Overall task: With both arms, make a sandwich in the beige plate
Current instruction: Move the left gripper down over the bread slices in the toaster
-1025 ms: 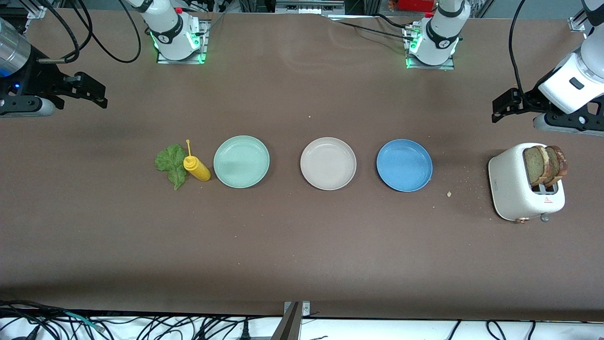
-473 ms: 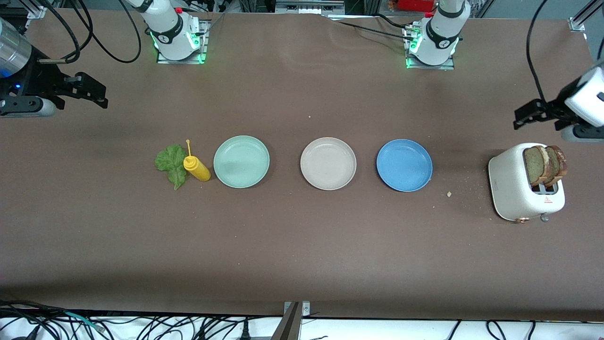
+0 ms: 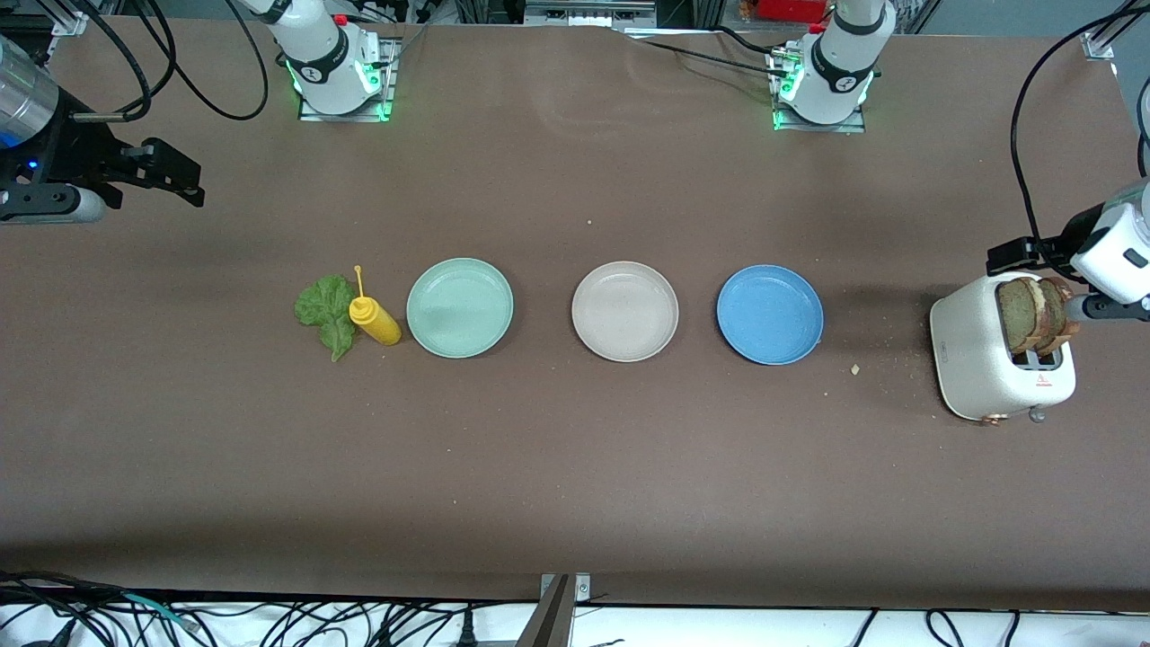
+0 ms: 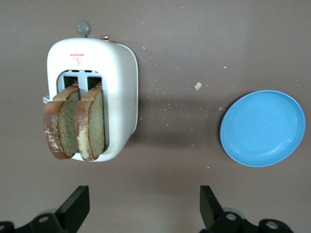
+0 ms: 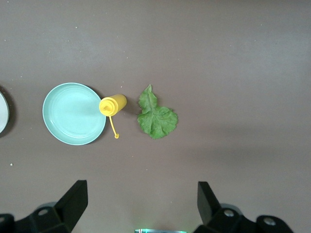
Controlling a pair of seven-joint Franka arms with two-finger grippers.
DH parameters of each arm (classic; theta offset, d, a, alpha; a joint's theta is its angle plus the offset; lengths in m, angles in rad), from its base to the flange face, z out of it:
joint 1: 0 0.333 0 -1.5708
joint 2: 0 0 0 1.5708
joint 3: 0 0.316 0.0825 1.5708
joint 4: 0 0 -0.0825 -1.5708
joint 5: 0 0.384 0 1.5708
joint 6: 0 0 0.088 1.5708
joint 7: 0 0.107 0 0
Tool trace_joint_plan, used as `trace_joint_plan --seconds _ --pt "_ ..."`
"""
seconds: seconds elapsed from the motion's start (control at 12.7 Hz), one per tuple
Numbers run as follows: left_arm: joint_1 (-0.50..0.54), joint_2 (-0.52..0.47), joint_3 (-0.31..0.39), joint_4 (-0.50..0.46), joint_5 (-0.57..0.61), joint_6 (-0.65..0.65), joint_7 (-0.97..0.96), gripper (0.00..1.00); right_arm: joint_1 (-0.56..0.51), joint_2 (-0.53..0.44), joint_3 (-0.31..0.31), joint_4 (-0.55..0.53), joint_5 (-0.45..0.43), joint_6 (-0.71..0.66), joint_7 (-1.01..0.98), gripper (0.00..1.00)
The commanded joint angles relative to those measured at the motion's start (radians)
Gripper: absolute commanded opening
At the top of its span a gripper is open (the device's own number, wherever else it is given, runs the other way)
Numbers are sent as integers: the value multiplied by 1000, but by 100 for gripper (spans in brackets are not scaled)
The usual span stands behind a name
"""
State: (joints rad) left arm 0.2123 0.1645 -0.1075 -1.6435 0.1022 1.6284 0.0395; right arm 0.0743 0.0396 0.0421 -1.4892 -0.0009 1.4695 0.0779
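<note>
The beige plate (image 3: pixel 624 311) sits empty in the middle of the bench (image 3: pixel 575 467), between the green plate (image 3: pixel 459 307) and the blue plate (image 3: pixel 769 314). No sandwich is made yet. The two bread slices (image 3: pixel 1035 314) stand up in the white toaster (image 3: pixel 997 359) at the left arm's end of the bench. The lettuce (image 3: pixel 325 312) lies at the right arm's end, just beside the yellow bottle (image 3: pixel 373 319). The left pincer (image 4: pixel 141 209) hangs above the bench next to the toaster, wide open and holding nothing. The job now looks like getting the first slice. To do it well, I think the pincer should line up over one slice only, come straight down so a finger goes on each flat side, squeeze gently, and lift straight up so the toaster does not tip. The slices stand close together, so a finger could bump the other one. The right pincer (image 5: pixel 138 206) waits high over the bench near the lettuce, wide open and empty too.
</note>
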Motion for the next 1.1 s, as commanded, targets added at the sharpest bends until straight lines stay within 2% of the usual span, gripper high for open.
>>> trace_joint_plan --seconds 0.0,0.16,0.55,0.79,1.03 --pt "13 16 -8 13 40 13 13 100 2 -4 -7 10 15 -3 -6 100" --pt "19 36 -8 4 40 21 13 100 2 -3 -5 9 16 -3 -3 100" --pt "39 30 -8 -110 42 132 14 100 2 -3 -5 9 16 -6 -4 100" --pt "53 16 -8 -197 96 241 16 100 2 -3 -5 10 15 -8 -3 100" --pt "72 21 -9 -216 141 289 17 100 2 -4 -4 9 16 -11 5 100"
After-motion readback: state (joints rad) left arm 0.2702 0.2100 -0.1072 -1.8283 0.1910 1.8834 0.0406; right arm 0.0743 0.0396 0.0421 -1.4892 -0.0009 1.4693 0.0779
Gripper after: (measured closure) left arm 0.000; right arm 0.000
